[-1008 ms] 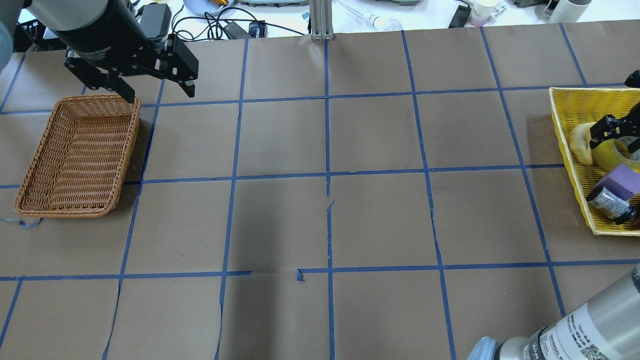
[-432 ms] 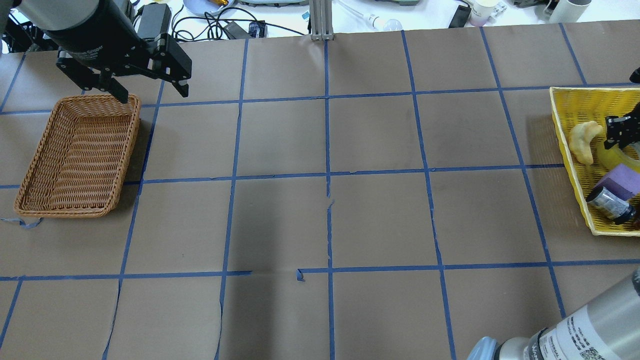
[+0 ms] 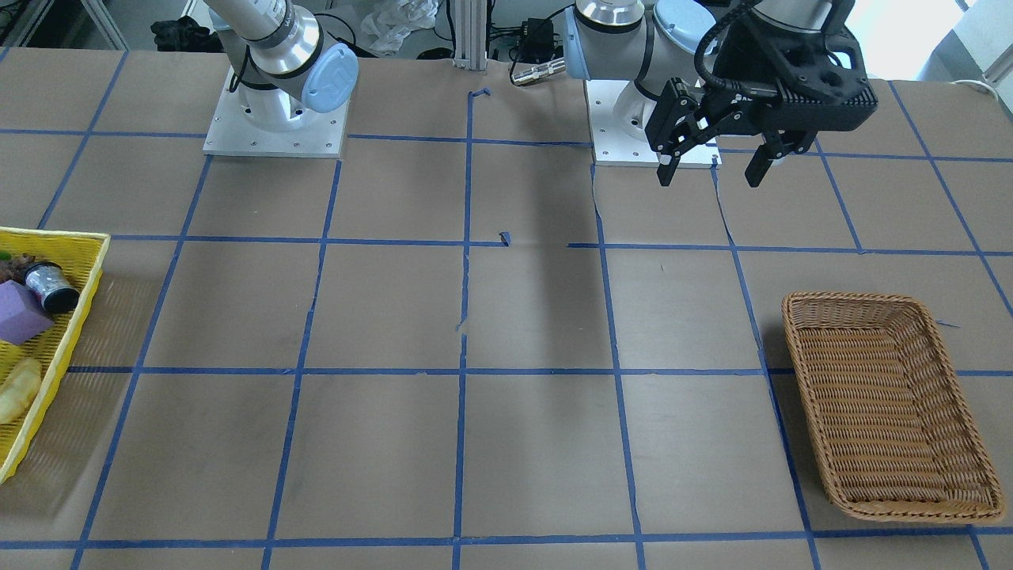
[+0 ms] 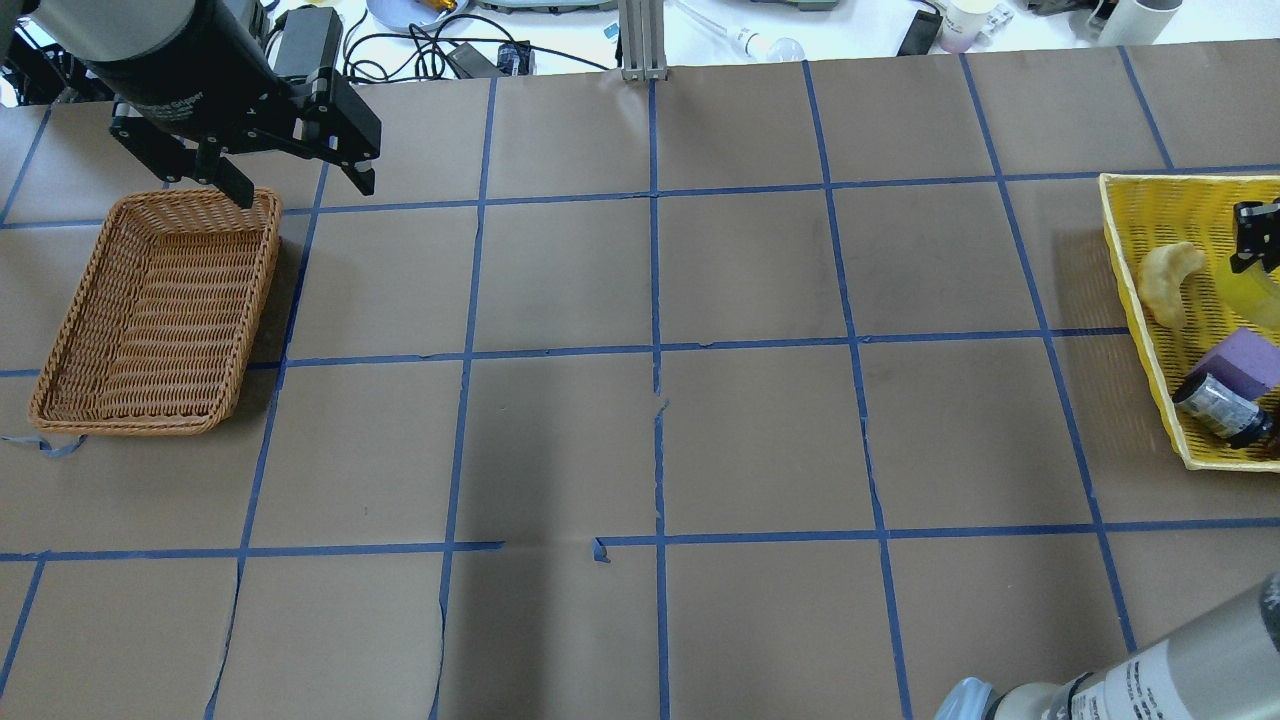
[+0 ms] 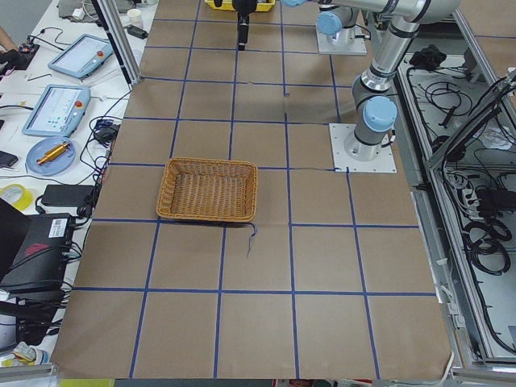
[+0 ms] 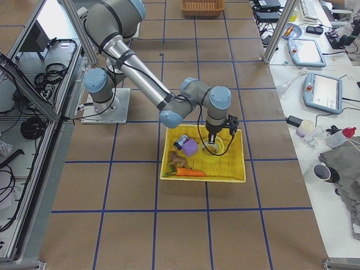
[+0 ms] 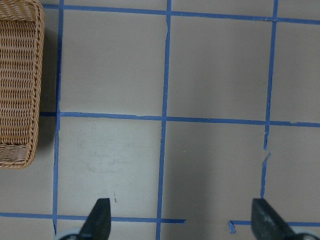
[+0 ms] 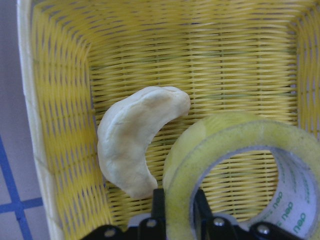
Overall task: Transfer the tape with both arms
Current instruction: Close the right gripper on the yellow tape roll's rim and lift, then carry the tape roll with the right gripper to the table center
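The yellow tape roll is in the yellow basket at the table's right end, and it also shows in the overhead view. My right gripper is shut on the roll's wall, one finger outside and one inside the core. It shows at the overhead view's right edge and in the exterior right view. My left gripper is open and empty. It hangs above the table by the far corner of the wicker basket, and also shows in the front view.
A pale crescent-shaped piece lies right beside the tape. A purple block and a glittery cylinder lie in the same yellow basket, with a carrot. The brown wicker basket holds nothing.
My right gripper has moved right and farther back in the overhead view, with the tape shifting along with it. My left gripper has barely moved, still open.
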